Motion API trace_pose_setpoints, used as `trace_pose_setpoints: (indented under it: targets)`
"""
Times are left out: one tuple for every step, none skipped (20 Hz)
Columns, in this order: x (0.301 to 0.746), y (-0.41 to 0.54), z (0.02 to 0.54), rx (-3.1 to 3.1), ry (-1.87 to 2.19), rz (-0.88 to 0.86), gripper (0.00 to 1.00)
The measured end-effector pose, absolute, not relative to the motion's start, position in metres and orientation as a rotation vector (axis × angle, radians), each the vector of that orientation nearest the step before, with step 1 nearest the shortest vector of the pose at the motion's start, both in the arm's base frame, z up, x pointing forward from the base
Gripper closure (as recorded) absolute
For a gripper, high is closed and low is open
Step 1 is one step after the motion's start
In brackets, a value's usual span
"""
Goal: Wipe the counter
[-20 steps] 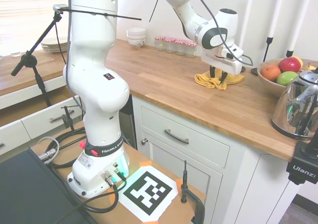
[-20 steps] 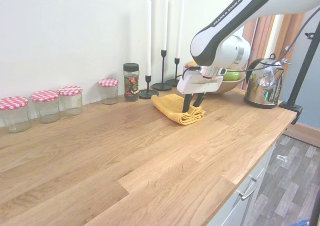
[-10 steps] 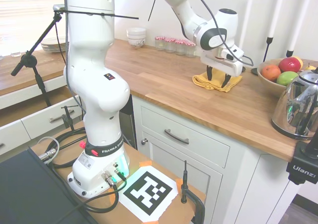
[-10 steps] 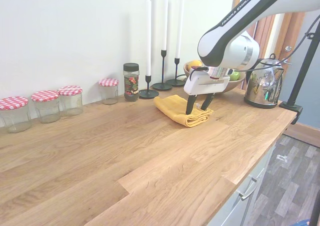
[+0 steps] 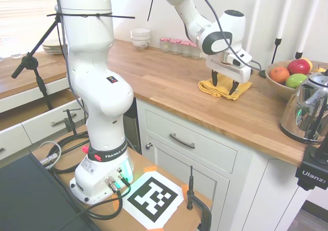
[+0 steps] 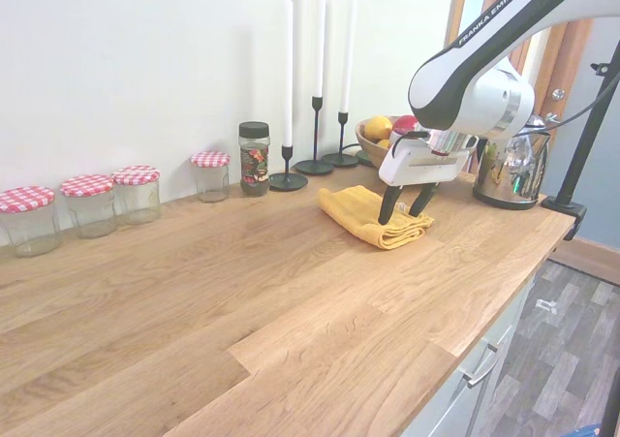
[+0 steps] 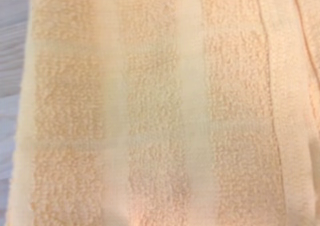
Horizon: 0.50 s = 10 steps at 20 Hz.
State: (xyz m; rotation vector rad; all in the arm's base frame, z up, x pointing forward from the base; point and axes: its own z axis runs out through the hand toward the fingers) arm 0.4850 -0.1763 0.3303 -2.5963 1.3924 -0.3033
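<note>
the counter runs long and bare in the middle, jars and candlesticks kept back by the wall. a folded yellow cloth lies flat on it near the fruit bowl, and the gripper presses down with its fingers spread apart (pinning, not pinching), which i judge suits dragging it as a wiper.

Warm browns, yellow and red check

Folded mustard-yellow terry cloth on warm-brown planked wooden bench; glass jars with red-and-white checked lids at the frame's left.
</note>
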Motion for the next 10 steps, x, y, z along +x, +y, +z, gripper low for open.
trace_pose_setpoints:
  targets:
    - [0.484, -0.176, 0.333, -2.593, 1.390, -0.314, 0.00]
    - [0.483, -0.176, 0.337, -2.590, 1.387, -0.325, 0.00]
    - [0.481, -0.176, 0.341, -2.586, 1.384, -0.335, 0.00]
    - [0.480, -0.176, 0.345, -2.583, 1.381, -0.347, 0.00]
    - [0.480, -0.176, 0.350, -2.579, 1.379, -0.360, 0.00]
    - [0.479, -0.176, 0.354, -2.576, 1.376, -0.369, 0.00]
    - [0.478, -0.177, 0.358, -2.573, 1.373, -0.378, 0.00]
    - [0.477, -0.177, 0.361, -2.572, 1.370, -0.385, 0.00]
    - [0.475, -0.177, 0.364, -2.570, 1.367, -0.390, 0.00]
    - [0.471, -0.178, 0.367, -2.567, 1.364, -0.391, 0.00]
